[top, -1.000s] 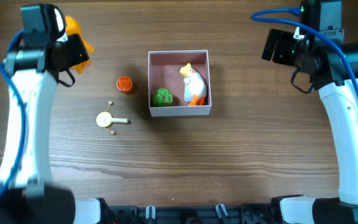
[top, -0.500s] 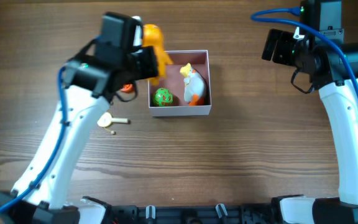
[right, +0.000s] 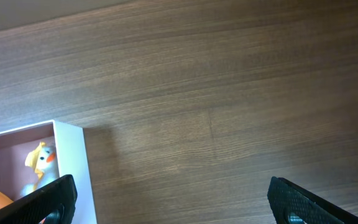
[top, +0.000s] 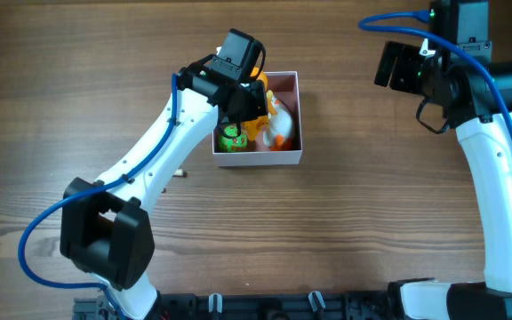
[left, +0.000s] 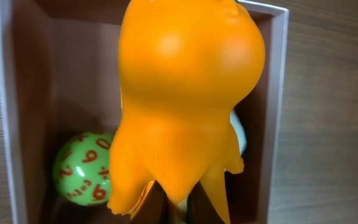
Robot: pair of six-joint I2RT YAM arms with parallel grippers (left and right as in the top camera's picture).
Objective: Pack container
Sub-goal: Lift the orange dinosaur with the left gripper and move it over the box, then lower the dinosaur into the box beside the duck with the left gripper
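In the middle of the brown wooden table [top: 372, 231], a little toward the far side, sits the square, shallow container [top: 257, 160] with thin white walls and a dull pinkish-brown inside. The left gripper [top: 245, 105] hangs directly over its left half, pressed together on a smooth, bulbous orange toy [left: 185, 93] that dangles inside the walls. The container's open side faces up. Being square, it has no long axis, and its walls run in line with the table edges. Under the orange toy lie a green ball with red numbers [left: 82, 177] in the near-left corner and a white duck toy with a yellow cap [right: 40, 163] on the right.

The left arm rises from the near-left and stretches diagonally far and right, with its wrist bent down over the box. The right arm stands along the right edge. The right gripper [right: 169, 193] is spread wide at the far right, well apart from the container.
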